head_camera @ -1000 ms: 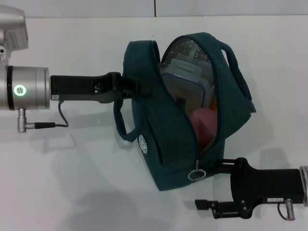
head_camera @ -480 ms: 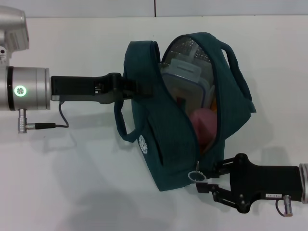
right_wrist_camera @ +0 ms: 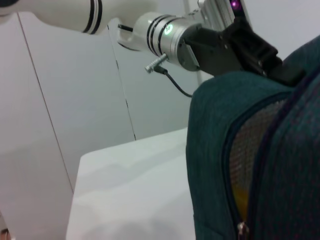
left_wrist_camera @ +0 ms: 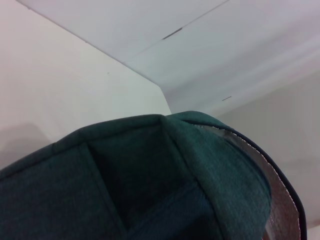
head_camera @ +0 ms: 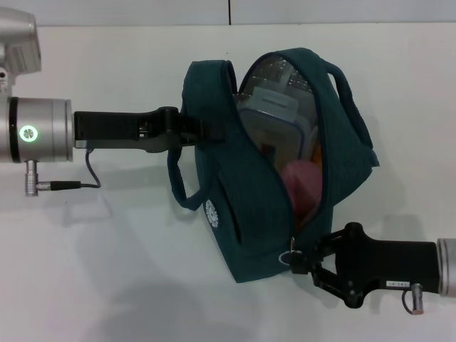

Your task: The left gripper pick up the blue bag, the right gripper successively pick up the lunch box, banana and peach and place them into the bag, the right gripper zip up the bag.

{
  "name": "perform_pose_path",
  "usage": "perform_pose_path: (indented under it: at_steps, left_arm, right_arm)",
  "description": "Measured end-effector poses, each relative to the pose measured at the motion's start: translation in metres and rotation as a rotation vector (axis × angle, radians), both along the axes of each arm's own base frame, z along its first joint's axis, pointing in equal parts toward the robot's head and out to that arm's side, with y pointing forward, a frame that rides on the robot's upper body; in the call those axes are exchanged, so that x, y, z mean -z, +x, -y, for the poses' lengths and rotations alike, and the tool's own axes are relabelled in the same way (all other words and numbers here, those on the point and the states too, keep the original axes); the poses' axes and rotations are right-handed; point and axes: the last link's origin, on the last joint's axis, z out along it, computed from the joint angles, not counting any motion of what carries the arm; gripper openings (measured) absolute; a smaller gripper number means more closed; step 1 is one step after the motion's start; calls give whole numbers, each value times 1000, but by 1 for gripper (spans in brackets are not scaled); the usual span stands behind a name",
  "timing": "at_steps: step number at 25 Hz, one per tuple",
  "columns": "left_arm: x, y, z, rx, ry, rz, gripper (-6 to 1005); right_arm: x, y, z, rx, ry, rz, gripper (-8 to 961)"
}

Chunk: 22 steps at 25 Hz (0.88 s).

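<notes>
**Right gripper closes in on the zipper pull**

Since a second ago the right gripper (head_camera: 298,261) has moved sideways to the metal ring pull (head_camera: 291,258) at the near end of the blue bag (head_camera: 235,214); I cannot tell whether it has pinched the ring. The left gripper (head_camera: 191,130) holds the bag's left wall, mouth gaping, lunch box (head_camera: 274,114) and peach (head_camera: 303,179) inside. The soft fabric will buckle, so the small, slippery pull should be drawn along the taut seam.
</notes>
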Motion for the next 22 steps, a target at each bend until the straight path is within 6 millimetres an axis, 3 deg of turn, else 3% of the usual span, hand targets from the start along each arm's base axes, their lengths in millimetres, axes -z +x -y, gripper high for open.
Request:
perform_pose_path:
  at_steps: [10, 22]
  left_arm:
    - [0, 0, 0, 9, 7, -3, 58]
    - [0, -2, 1, 41, 43, 4, 58]
  right_arm:
    - [4, -3, 1, -38, 18, 6, 7]
    - [-15, 2, 2, -72, 56, -5, 8]
